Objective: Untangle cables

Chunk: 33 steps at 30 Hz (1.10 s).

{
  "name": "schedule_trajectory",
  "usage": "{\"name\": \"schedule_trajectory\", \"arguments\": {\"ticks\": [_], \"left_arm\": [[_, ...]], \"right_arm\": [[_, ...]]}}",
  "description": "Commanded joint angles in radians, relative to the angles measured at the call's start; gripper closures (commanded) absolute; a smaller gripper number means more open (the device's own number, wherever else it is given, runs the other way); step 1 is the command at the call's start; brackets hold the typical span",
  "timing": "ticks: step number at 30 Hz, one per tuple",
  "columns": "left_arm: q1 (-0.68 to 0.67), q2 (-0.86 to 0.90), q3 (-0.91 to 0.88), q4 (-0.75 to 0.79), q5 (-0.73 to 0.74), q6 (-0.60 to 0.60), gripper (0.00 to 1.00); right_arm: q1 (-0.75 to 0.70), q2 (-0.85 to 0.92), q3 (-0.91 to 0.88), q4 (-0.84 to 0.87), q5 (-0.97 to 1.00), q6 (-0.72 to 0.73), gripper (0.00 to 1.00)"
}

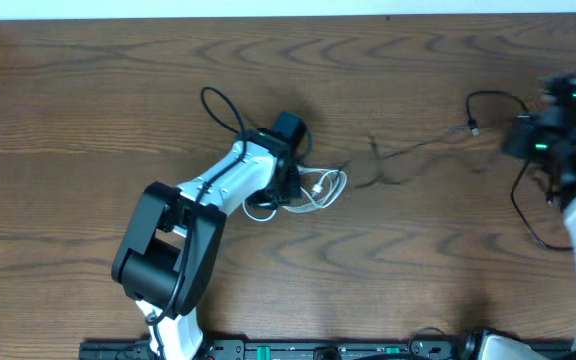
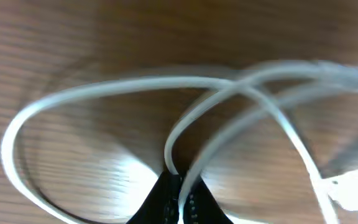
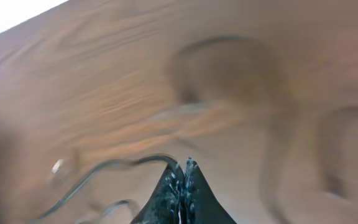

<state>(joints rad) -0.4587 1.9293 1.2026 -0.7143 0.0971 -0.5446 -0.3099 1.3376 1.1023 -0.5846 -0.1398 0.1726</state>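
The white cable (image 1: pixel 325 188) lies in loops at the table's middle. My left gripper (image 1: pixel 293 188) is shut on it; the left wrist view shows a white cable (image 2: pixel 135 84) strand pinched between the closed jaws (image 2: pixel 179 190). A thin black cable (image 1: pixel 413 150) runs from beside the white loops rightward to a small plug (image 1: pixel 475 128) and a raised loop. My right gripper (image 1: pixel 524 135) is at the far right, above the table. In the right wrist view its jaws (image 3: pixel 183 169) are shut on the black cable (image 3: pixel 110 165), which trails left; the view is blurred.
The wooden table (image 1: pixel 118 80) stretches left and back. The left arm's thick black cord (image 1: pixel 220 103) loops behind its wrist. The right arm's thick cord (image 1: pixel 524 210) hangs near the right edge. The arm bases stand at the front edge (image 1: pixel 298 350).
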Motion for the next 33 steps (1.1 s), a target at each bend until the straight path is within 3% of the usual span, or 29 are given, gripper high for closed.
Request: {"name": "schedule_trajectory", "arguments": {"ticks": [1,6,12,19,24,27,29,33], "left_arm": [[0.048,0.016,-0.009,-0.014,-0.087,0.013,0.93],[0.094,0.016,-0.009,-0.022,-0.087,0.012,0.93],[0.142,0.016,-0.009,-0.030,-0.087,0.009,0.93],[0.152,0.016,-0.009,-0.033,-0.054,0.011,0.93],[0.131,0.015,-0.009,-0.022,-0.015,0.023,0.93],[0.119,-0.003,-0.007,-0.010,0.019,0.055,0.93],[0.112,-0.044,-0.005,0.003,0.019,0.055,0.92],[0.096,-0.176,0.004,0.055,0.026,0.104,0.93]], "right_arm": [[-0.151,-0.021,0.014,-0.001,0.200,0.112,0.99],[-0.385,-0.010,0.014,-0.014,0.230,0.277,0.99],[-0.559,0.032,0.014,-0.008,0.143,0.394,0.99],[-0.592,0.127,0.014,0.034,-0.006,0.409,0.99],[-0.564,0.177,0.014,0.194,-0.275,0.307,0.98],[-0.542,0.181,0.014,0.273,-0.398,0.266,0.71],[-0.527,0.181,0.014,0.299,-0.443,0.244,0.60],[-0.473,0.181,0.014,0.303,-0.502,0.198,0.55]]}}
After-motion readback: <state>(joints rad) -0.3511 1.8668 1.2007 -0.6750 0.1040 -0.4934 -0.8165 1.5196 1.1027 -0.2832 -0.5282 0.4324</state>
